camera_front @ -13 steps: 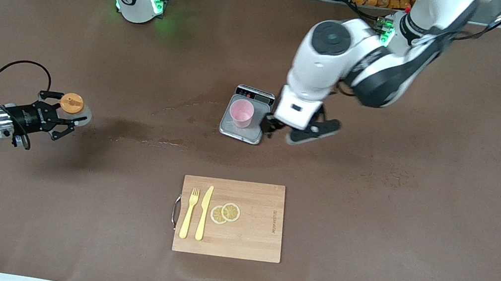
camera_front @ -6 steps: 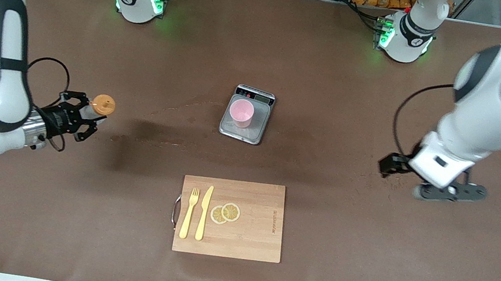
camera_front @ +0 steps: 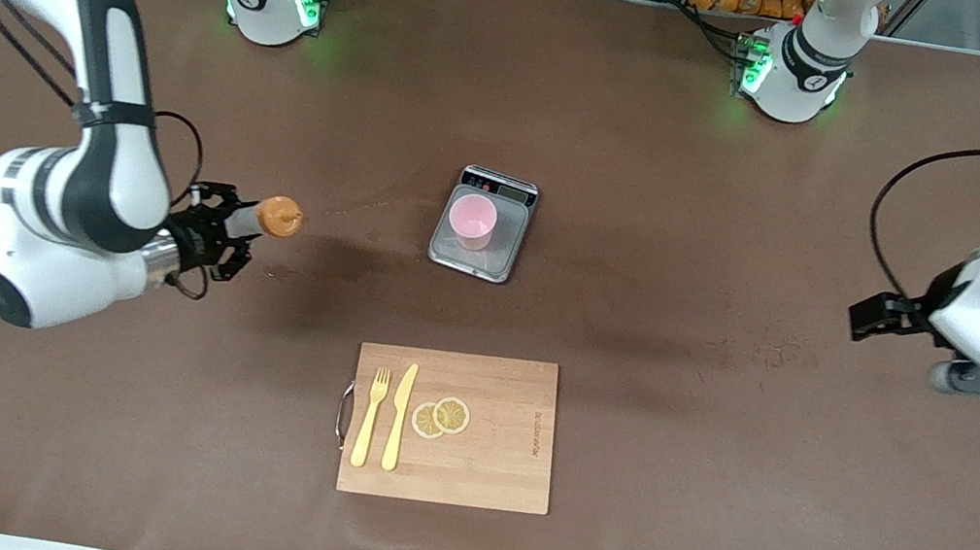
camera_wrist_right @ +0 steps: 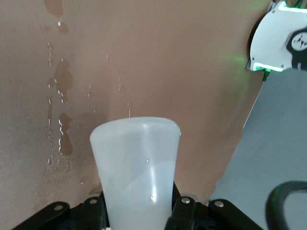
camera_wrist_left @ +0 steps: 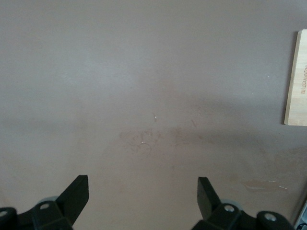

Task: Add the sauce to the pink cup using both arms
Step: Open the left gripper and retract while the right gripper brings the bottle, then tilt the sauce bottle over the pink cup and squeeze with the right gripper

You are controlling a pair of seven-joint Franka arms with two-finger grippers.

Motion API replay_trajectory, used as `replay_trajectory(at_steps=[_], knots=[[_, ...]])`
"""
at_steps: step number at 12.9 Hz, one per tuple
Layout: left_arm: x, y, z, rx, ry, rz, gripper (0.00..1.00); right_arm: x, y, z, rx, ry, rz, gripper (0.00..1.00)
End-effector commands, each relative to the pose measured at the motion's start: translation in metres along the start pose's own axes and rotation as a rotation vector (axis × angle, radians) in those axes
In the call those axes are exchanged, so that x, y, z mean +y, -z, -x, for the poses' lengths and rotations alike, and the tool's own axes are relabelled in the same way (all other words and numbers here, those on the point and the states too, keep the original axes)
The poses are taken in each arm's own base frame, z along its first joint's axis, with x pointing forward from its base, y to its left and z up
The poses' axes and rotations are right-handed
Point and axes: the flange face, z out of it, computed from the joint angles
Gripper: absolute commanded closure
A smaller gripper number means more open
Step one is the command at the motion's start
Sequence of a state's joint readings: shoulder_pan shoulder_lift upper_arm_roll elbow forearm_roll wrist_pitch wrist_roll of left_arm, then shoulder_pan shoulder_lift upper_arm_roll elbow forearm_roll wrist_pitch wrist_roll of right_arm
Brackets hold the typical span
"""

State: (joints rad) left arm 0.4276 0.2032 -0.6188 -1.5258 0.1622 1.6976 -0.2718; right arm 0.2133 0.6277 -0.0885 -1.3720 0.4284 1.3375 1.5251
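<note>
sauce [camera_front: 268, 217] tilted, airborne; pink cup [camera_front: 472, 220] upright

Only faint engraved lettering on the wooden cutting board [camera_front: 504, 435], lower centre of the front view, too small to read; nothing else legible.

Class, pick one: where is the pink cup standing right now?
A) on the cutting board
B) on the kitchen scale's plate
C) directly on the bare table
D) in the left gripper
B: the pink cup stands upright on the kitchen scale's steel plate.
</note>
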Motion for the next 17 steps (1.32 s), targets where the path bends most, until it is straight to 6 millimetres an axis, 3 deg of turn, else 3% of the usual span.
replay_trajectory(at_steps=[1,3,5,7,12,17], knots=[[-0.014,0.031,0.018,0.008,0.004,-0.011,0.00,0.004,-0.007,0.041,0.063,-0.074,-0.027,0.72],[-0.014,0.033,0.021,-0.001,-0.005,-0.020,0.00,-0.001,-0.021,0.066,0.086,-0.134,-0.044,0.72],[-0.013,0.052,0.027,0.029,-0.025,-0.018,0.00,-0.003,-0.034,0.086,0.160,-0.153,-0.057,0.72],[-0.016,0.047,0.028,0.008,-0.020,-0.025,0.00,-0.004,-0.051,0.104,0.235,-0.209,-0.059,0.72],[-0.025,0.047,0.037,-0.009,-0.023,0.002,0.00,0.000,-0.063,0.123,0.360,-0.279,-0.086,0.71],[-0.021,0.054,0.041,0.001,-0.029,0.006,0.00,0.013,-0.093,0.157,0.458,-0.353,-0.054,0.71]])
